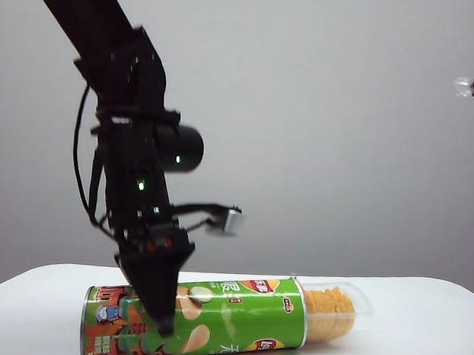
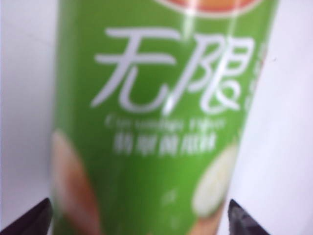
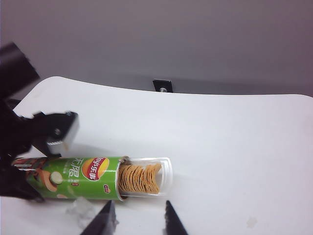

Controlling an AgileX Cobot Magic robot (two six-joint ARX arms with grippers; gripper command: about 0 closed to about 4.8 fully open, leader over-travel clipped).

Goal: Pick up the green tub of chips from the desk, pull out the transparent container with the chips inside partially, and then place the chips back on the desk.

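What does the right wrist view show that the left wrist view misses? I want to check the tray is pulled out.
Only the right wrist view: the transparent container sticking partly out, chips inside, the open right gripper raised clear, the desk. Only the left wrist view: a close-up of the can's white lettering. Both: the green tub of chips.
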